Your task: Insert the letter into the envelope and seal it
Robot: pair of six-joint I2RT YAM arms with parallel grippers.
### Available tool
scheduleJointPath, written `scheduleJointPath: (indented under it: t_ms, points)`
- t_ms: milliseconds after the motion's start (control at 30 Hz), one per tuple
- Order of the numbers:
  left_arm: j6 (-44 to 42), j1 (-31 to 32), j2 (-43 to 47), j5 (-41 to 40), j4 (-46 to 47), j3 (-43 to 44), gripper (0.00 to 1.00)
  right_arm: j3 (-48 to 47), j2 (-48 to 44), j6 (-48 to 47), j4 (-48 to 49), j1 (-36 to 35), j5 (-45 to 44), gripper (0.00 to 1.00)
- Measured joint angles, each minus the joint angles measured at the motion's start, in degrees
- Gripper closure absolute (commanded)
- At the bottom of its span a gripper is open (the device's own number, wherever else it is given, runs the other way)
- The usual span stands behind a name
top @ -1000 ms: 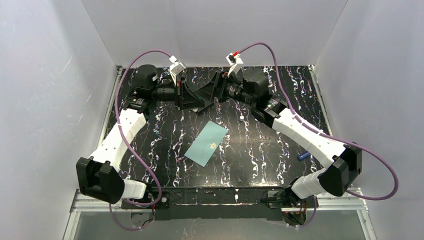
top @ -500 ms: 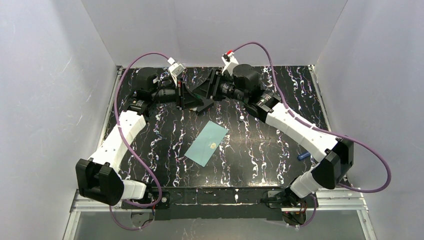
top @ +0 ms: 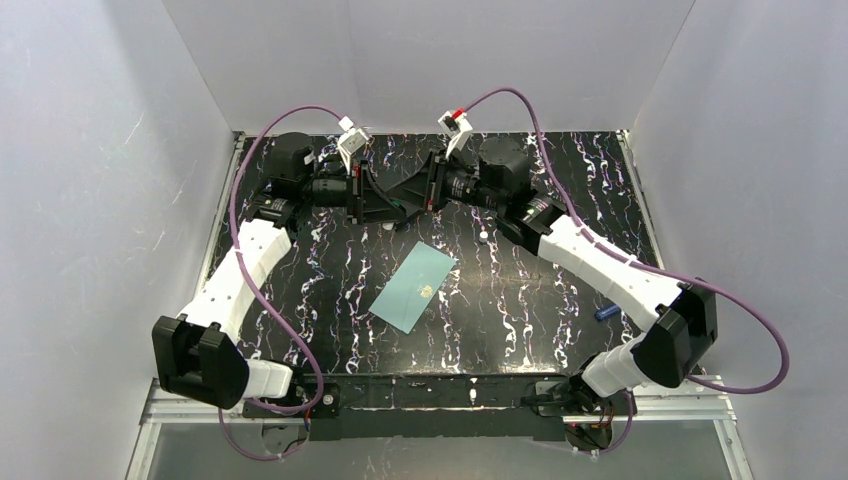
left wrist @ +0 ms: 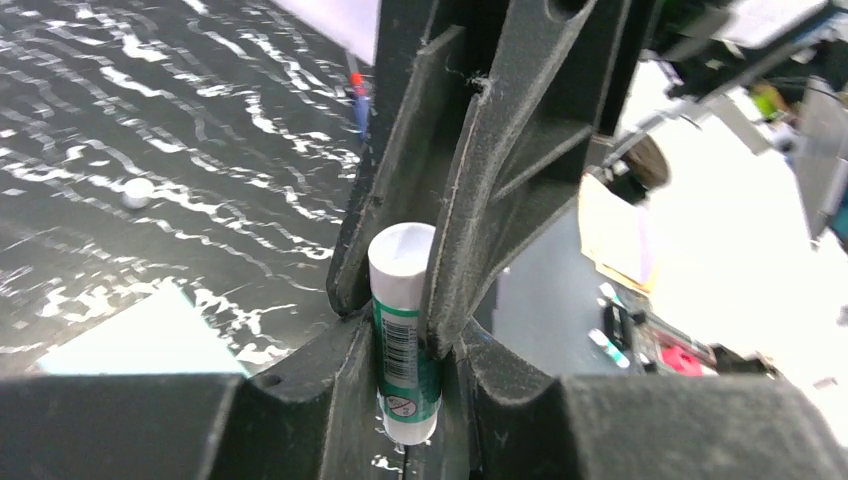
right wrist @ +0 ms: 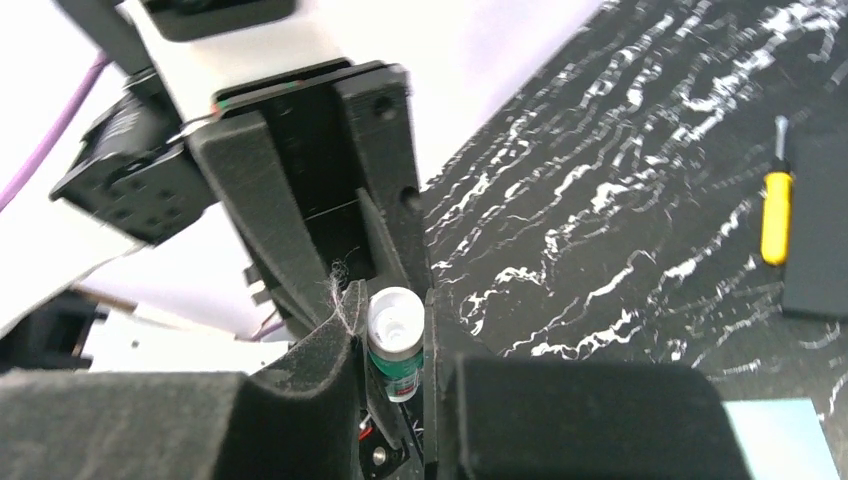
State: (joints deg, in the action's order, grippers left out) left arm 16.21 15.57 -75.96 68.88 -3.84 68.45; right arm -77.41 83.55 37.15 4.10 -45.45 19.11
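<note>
The pale teal envelope [top: 413, 288] lies flat and askew in the middle of the table, its gold mark facing up. The letter is hidden from every view. At the back of the table my two grippers meet tip to tip above the surface. My left gripper [top: 393, 205] is shut on a green-and-white glue stick [left wrist: 402, 270], holding its labelled body. My right gripper [top: 410, 196] is shut on the same glue stick [right wrist: 395, 318] at its white end, its fingers pressing both sides. A corner of the envelope [left wrist: 140, 335] shows below in the left wrist view.
A small white round piece [top: 482, 237] lies right of the envelope. A blue object [top: 606, 312] sits near the right arm. In the right wrist view a yellow-handled tool [right wrist: 776, 217] lies beside a flat black pad [right wrist: 820, 220]. White walls enclose the table.
My right gripper has slid left onto the glue stick in my left gripper and closed on it. The left gripper kept its grip; the envelope has not moved.
</note>
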Motion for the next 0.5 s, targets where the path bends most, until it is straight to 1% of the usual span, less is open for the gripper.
scheduleJointPath:
  t_ms: [100, 133, 167, 200, 233, 267, 300, 333, 367, 433, 500]
  points:
    - [2.7, 0.0, -0.2, 5.8, 3.1, 0.6, 1.0, 0.7, -0.9, -1.7, 3.6, 0.9, 6.3, 0.99]
    - [3.1, -0.2, -0.2, 6.7, 3.7, 0.8, 1.0, 0.7, -0.9, -1.9, 4.6, 1.2, 7.8, 0.91]
    - [3.5, -0.3, -0.2, 7.8, 4.4, 1.0, 1.0, 0.7, -0.8, -2.0, 5.6, 1.5, 9.5, 0.77]
    - [3.9, -0.3, -0.2, 8.6, 5.1, 1.1, 1.0, 0.7, -0.8, -2.1, 6.0, 1.5, 10.1, 0.58]
    - [4.2, -0.4, -0.2, 9.0, 5.4, 1.1, 1.0, 0.6, -0.8, -2.1, 6.1, 1.6, 10.3, 0.42]
    - [4.4, -0.5, -0.2, 9.0, 5.5, 1.1, 1.0, 0.6, -0.8, -1.9, 6.1, 1.6, 10.3, 0.32]
    - [5.0, -0.4, -0.2, 9.9, 5.5, 1.1, 1.0, 0.5, -0.8, -2.5, 6.4, 1.4, 9.6, 0.27]
    - [5.2, -0.3, -0.2, 10.4, 5.5, 1.0, 1.0, 0.6, -0.9, -2.3, 6.0, 1.4, 9.0, 0.23]
    - [5.4, -0.2, 0.2, 10.1, 5.7, 1.0, 1.0, 0.8, -1.0, -2.3, 6.0, 1.5, 7.2, 0.22]
    - [5.4, 0.0, 0.7, 7.8, 5.8, 1.0, 1.0, 2.1, -1.7, -1.0, 6.1, 1.1, 2.9, 0.21]
    - [5.5, 0.2, 1.0, 4.2, 6.0, 0.8, 1.0, 4.1, -3.4, 0.6, 6.2, 0.6, -2.3, 0.22]
